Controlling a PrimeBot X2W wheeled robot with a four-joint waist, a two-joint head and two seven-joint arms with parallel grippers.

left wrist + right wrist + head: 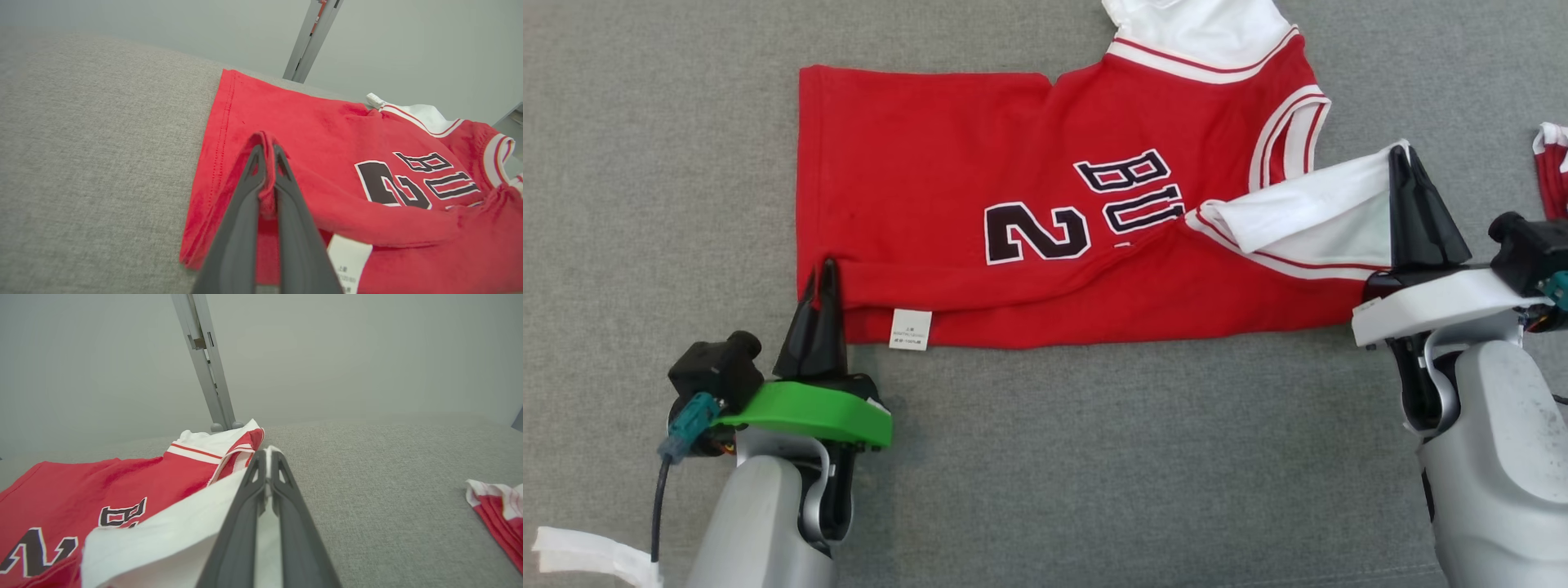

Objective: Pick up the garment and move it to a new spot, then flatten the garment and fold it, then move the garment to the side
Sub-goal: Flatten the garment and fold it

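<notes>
The jersey (947, 163) lies across the upper middle of the frame on grey cloth (1094, 457). The left gripper (823, 269) pinches its lower-left hem, and the right gripper (1409, 155) pinches the white sleeve (1307, 216) at right. Open both grippers and let go of the cloth where it is. Bare cloth lies below; another garment (1552, 167) crowds the right edge.

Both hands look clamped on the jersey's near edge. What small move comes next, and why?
The left hand pinches the red hem corner of the jersey, the right hand its white sleeve, and the far half lies flat. So probably open both hands to release the pinched edges here, then move back toward the robot, to the jersey's near edge.
</notes>
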